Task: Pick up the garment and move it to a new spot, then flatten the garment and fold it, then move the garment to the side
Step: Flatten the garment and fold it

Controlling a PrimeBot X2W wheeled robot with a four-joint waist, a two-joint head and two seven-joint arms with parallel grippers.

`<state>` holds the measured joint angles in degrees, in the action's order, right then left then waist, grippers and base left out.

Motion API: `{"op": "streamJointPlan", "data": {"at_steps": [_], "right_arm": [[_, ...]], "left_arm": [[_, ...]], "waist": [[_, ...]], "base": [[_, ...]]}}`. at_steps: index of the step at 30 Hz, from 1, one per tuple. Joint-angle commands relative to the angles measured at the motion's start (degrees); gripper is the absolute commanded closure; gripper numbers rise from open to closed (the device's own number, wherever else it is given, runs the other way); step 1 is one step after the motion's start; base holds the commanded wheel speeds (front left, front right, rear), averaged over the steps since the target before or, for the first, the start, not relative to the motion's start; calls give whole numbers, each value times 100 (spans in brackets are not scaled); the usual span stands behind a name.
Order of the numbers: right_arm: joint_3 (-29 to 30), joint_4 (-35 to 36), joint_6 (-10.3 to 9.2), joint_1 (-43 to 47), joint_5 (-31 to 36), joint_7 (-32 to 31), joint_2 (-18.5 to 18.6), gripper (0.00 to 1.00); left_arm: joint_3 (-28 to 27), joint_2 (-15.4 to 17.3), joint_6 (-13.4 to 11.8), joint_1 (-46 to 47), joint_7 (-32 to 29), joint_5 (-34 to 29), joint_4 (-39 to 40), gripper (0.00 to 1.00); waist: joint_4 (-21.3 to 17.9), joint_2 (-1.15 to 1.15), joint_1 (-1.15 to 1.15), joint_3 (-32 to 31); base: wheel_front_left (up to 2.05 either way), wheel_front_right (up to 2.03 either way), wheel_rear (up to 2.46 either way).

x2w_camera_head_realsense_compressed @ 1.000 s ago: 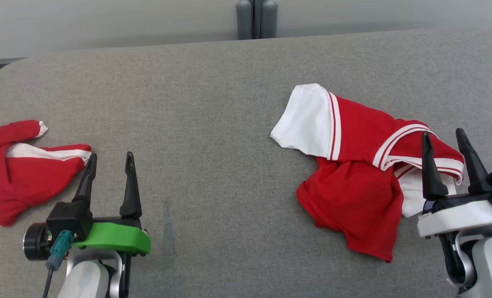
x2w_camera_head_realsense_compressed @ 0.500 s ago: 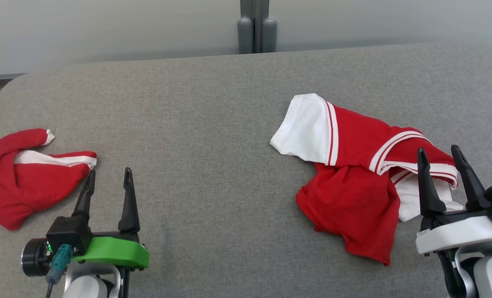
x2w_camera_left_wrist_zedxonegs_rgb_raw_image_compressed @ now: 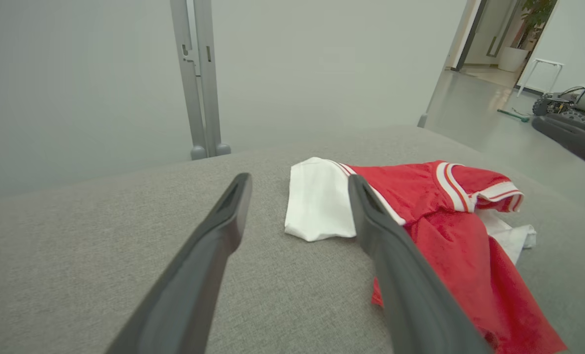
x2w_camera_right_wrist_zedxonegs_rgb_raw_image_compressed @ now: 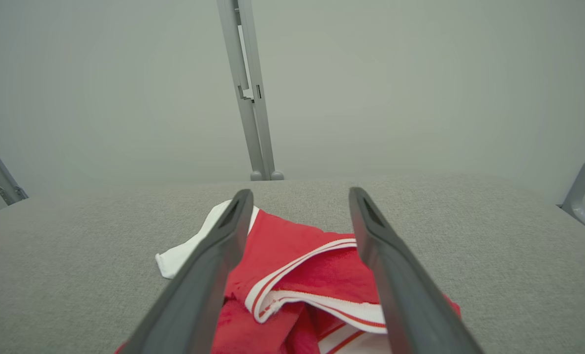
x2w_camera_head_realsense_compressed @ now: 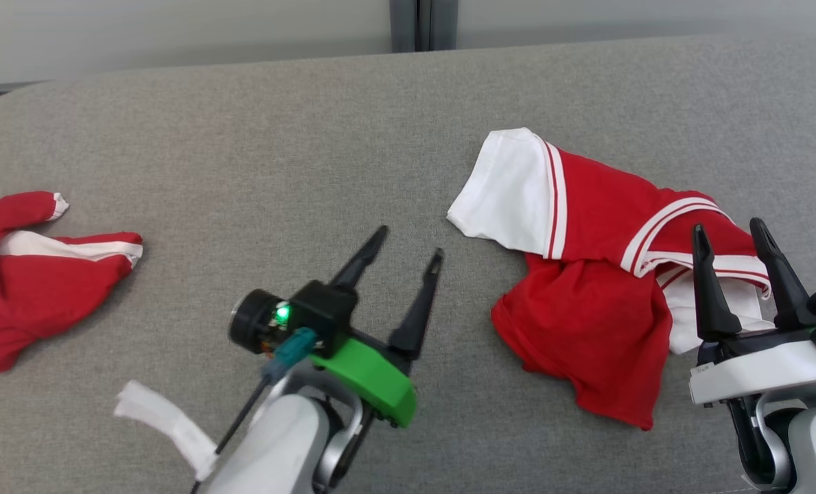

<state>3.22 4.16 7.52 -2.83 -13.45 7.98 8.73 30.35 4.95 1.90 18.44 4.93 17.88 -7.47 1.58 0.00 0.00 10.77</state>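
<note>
Grey table (x2w_camera_head_realsense_compressed: 243, 137), garment (x2w_camera_head_realsense_compressed: 586, 322) crumpled; left fingers (x2w_camera_head_realsense_compressed: 418, 309) angled toward it, right fingers (x2w_camera_head_realsense_compressed: 711, 295) at its edge, both spread wide

garment (x2w_camera_head_realsense_compressed: 586, 295): red body; white bands carrying thin red lines along collar and edge trim.
sleeve (x2w_camera_head_realsense_compressed: 504, 195): plain white; thin red and white stripes where it meets the red.
second garment (x2w_camera_head_realsense_compressed: 30, 302): red; one white band edged by a thin red line; white cuff tip.
surface (x2w_camera_head_realsense_compressed: 277, 158): mid grey, fine heathered weave, no print.
left gripper (x2w_camera_head_realsense_compressed: 410, 241): fingers matt black.
mount (x2w_camera_head_realsense_compressed: 373, 377): bright green.
connector (x2w_camera_head_realsense_compressed: 289, 351): teal.
indicator light (x2w_camera_head_realsense_compressed: 283, 313): green.
right gripper (x2w_camera_head_realsense_compressed: 727, 226): fingers black.
housing (x2w_camera_head_realsense_compressed: 758, 370): white.
tape strip (x2w_camera_head_realsense_compressed: 167, 425): white.
post (x2w_camera_head_realsense_compressed: 421, 24): grey.
wall (x2w_camera_head_realsense_compressed: 174, 27): pale grey-green, plain.
</note>
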Motion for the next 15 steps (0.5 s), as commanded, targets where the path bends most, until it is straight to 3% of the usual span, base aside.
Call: {"op": "streamJointPlan", "data": {"at_steps": [1, 7, 14, 15], "right_arm": [[-19, 17, -6, -94, 15, 2, 5, 0], [-112, -59, -6, -271, -35, 63, -31, 0], [-154, -206, -6, -409, -105, 134, -60, 0], [-154, -220, -6, -422, -108, 140, -57, 0]], "left_arm": [[159, -24, 91, 155, -116, 75, -155, 0], [1005, -192, 359, 681, -546, 513, -1057, 0], [1774, -191, 407, 1141, -619, 1213, -1713, 0], [1846, -193, 409, 1194, -612, 1274, -1775, 39]], "waist": [[-132, 0, 0, 322], [-413, 0, 0, 660], [-628, 0, 0, 846], [-635, 0, 0, 854]], "base": [[0, 0, 0], [0, 0, 0], [0, 0, 0], [0, 0, 0]]}}
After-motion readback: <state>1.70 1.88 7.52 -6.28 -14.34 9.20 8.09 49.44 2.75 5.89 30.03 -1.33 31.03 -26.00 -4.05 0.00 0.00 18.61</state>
